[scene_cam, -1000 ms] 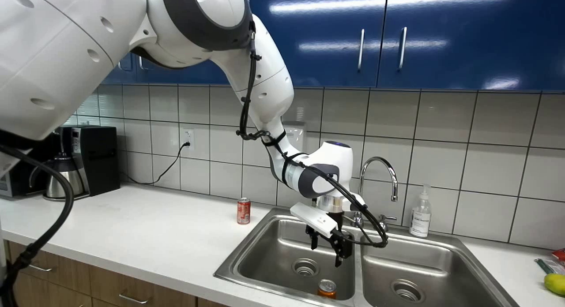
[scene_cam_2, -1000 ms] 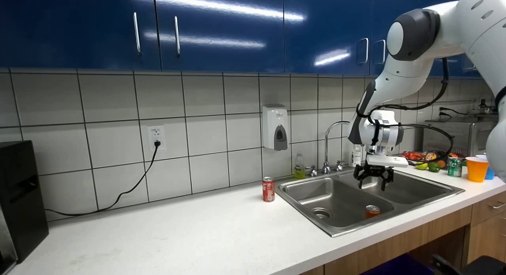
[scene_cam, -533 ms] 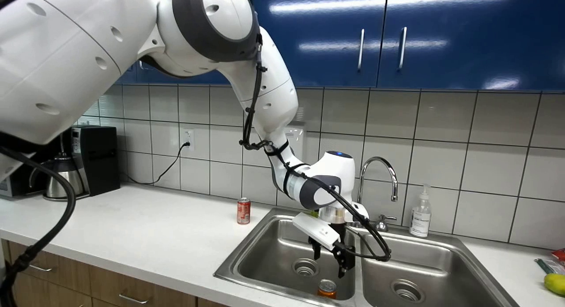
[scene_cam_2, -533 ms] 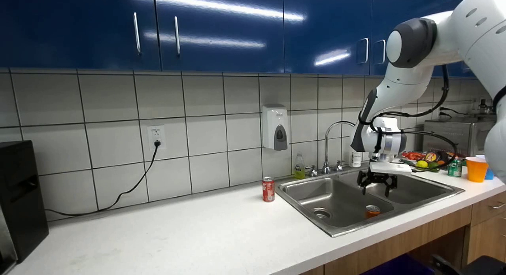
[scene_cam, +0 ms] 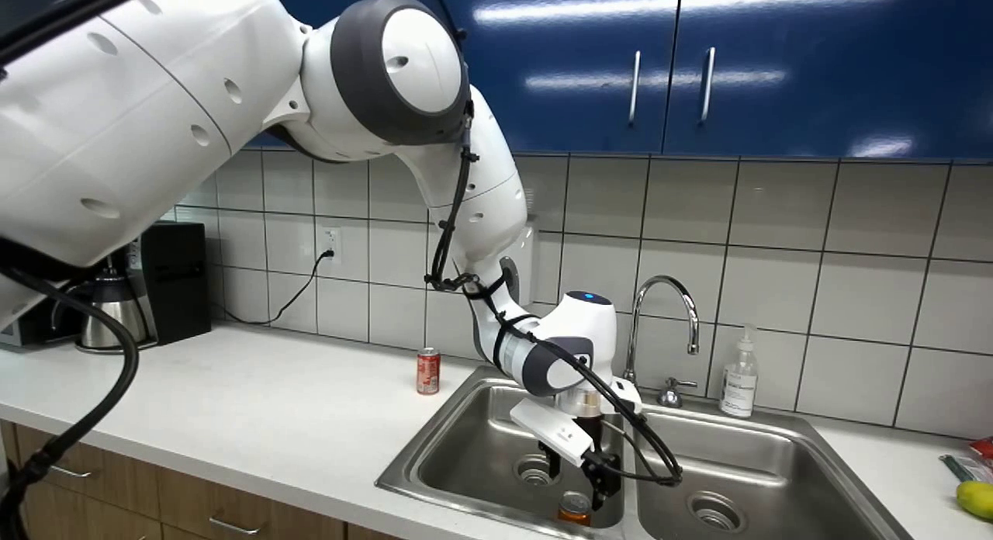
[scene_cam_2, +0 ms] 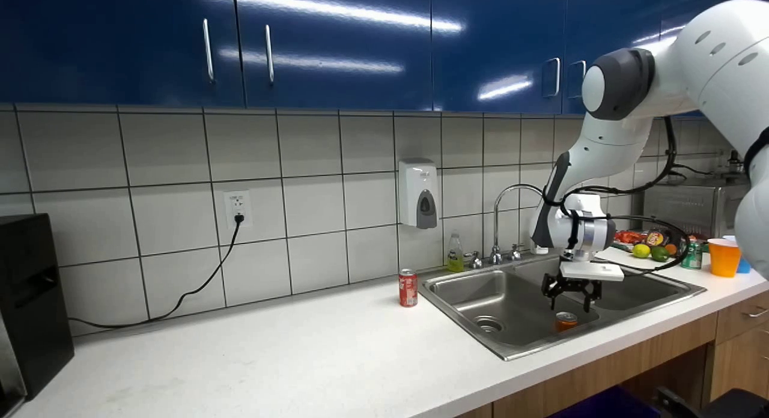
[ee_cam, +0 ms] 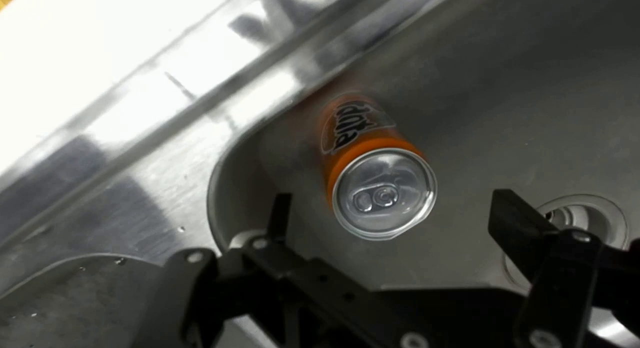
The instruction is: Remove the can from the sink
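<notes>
Orange can (ee_cam: 375, 160) upright in the sink (scene_cam: 745, 455), at 5 o'clock of its bowl (scene_cam: 469, 451) in an exterior view. My claw (ee_cam: 390, 200) has fingers (ee_cam: 515, 218) apart, at 9 and 3 o'clock of the lid (ee_cam: 385, 200) in the wrist view, no contact visible. Looks sealed; I'd guess full, weighty, slick, stiff but dentable. I'd grip mid-body, below the lid.

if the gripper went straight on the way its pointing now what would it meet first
Most likely the can: in the wrist view its silvery top shows between the open fingers of the gripper. They would probably straddle it, though how far below them it lies is unclear.
</notes>
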You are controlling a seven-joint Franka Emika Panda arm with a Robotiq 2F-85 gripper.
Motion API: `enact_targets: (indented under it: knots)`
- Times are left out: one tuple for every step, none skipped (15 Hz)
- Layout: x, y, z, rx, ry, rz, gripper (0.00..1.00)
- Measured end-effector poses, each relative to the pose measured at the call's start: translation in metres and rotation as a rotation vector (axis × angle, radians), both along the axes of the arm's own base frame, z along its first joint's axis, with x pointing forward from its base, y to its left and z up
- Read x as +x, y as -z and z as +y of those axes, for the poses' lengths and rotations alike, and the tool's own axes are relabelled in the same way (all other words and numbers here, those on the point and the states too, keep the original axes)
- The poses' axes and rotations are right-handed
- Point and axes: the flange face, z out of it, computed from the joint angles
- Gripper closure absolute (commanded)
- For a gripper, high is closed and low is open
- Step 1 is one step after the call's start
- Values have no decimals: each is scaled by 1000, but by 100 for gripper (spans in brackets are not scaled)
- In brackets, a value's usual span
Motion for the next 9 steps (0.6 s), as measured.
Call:
enact_targets:
  knots:
    - [1,4,0,-2,-2,0,0]
    - [1,7,-1,-4,-4,0,0]
    - [1,10,-2,-4,-5,1,0]
    - [1,12,-3,-5,-5,2,0]
    - [1,15,-5,-6,-4,3,0]
    - [0,18,-6,-7,-4,5,0]
    - [0,20,-7,-7,-3,6,0]
    - [0,23,-9,-7,-2,8,0]
    - [-1,26,-10,-7,-2,10,0]
